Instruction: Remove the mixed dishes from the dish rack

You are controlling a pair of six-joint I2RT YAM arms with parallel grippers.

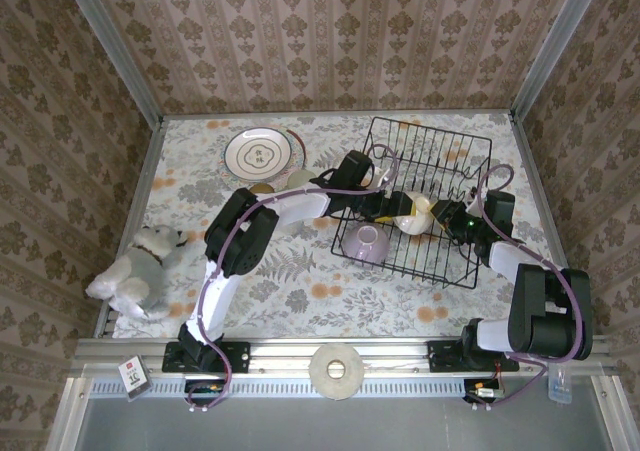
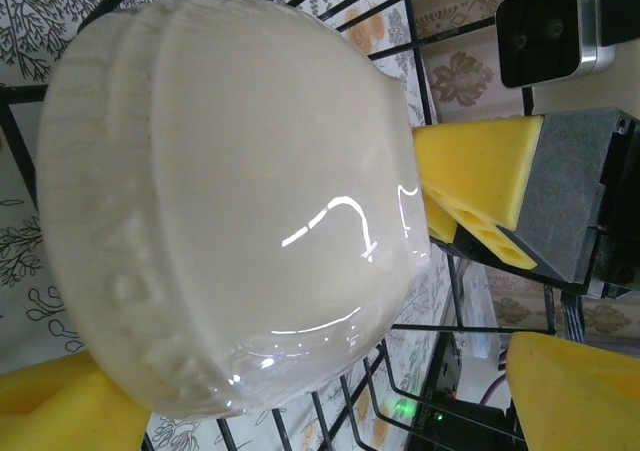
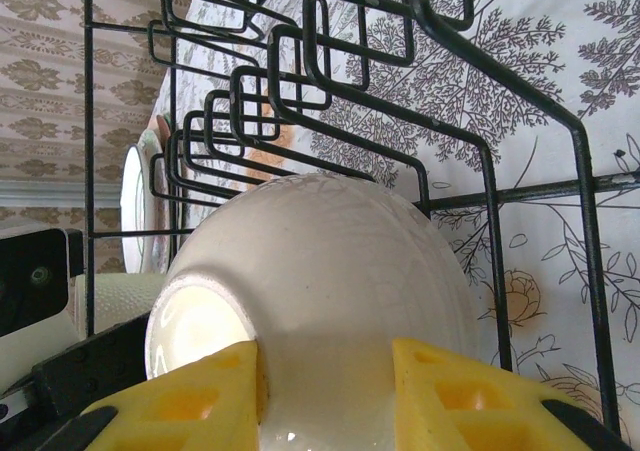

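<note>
Patterned wallpaper (image 1: 330, 41) surrounds a floral worktop (image 1: 300, 306). A white brown-ringed plate (image 1: 258, 153) lies near its far edge. Rightward, a black wire dish rack (image 1: 450, 161) holds a lilac bowl (image 1: 368, 241) and a cream rounded bowl (image 2: 250, 191). The left pincer (image 2: 320, 371) gapes wide around the cream one, and the right pincer (image 3: 325, 371) clamps it from the right.

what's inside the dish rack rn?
A lilac bowl and a cream bowl sit in the dish rack. The left arm and right arm reach in over it, so whatever lies on the floor beneath them is hidden.
</note>
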